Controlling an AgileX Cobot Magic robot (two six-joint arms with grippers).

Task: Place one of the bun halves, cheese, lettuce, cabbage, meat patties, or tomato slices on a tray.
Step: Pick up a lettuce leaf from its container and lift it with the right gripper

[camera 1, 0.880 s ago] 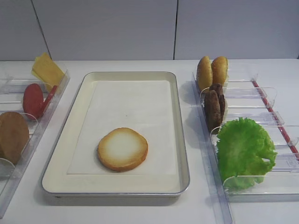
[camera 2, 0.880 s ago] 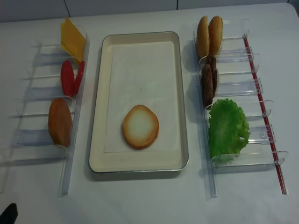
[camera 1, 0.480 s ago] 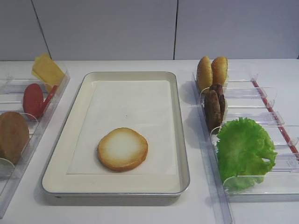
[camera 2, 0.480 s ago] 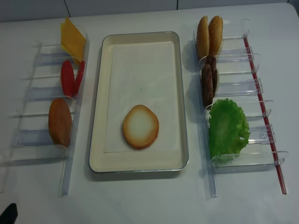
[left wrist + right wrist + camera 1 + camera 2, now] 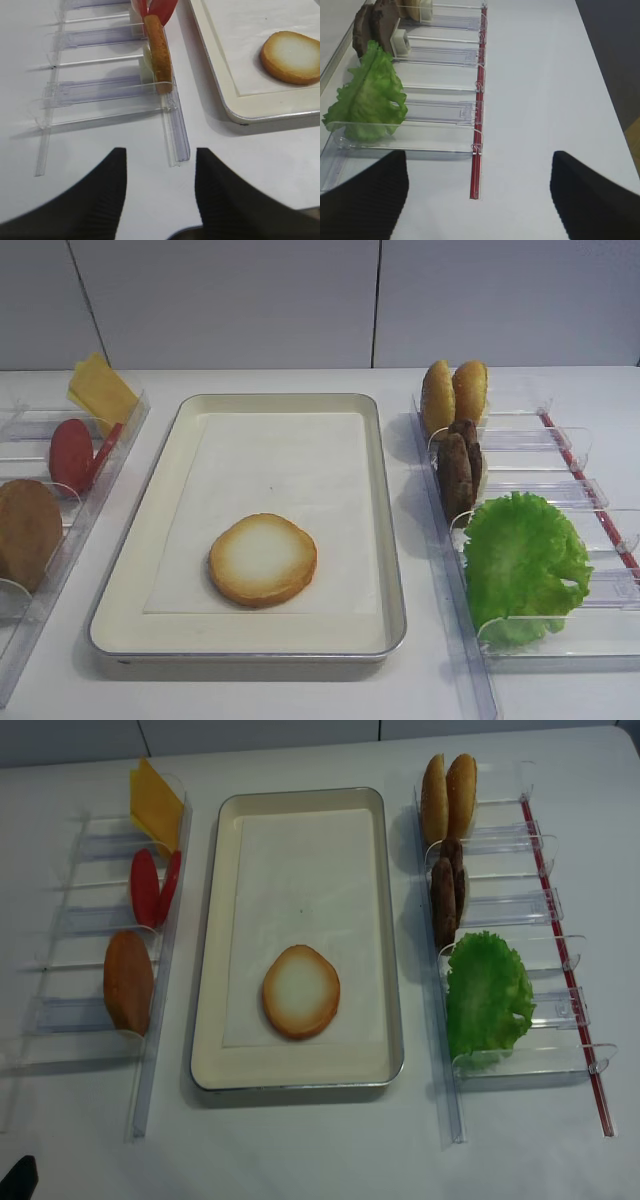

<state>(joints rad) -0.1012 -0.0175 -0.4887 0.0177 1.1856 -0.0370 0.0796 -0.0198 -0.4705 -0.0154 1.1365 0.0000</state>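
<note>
Exterior high, white table (image 5: 300, 695), grey panelled wall (image 5: 230, 300), tray (image 5: 130, 570) centred

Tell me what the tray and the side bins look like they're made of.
Tray: likely metal, with a shiny silvery rolled rim, lined with matte white paper. Bins: clear plastic by the look, see-through walls with glossy edges.

A robotics test bench dressed as a burger-assembly station: a bare white surface (image 5: 300, 695) before plain grey wall panels (image 5: 220, 300), with a steel tray (image 5: 130, 570) flanked by clear plastic bins (image 5: 520, 1060) of sorted sandwich ingredients, neat as a lab setup rather than a working kitchen.
</note>
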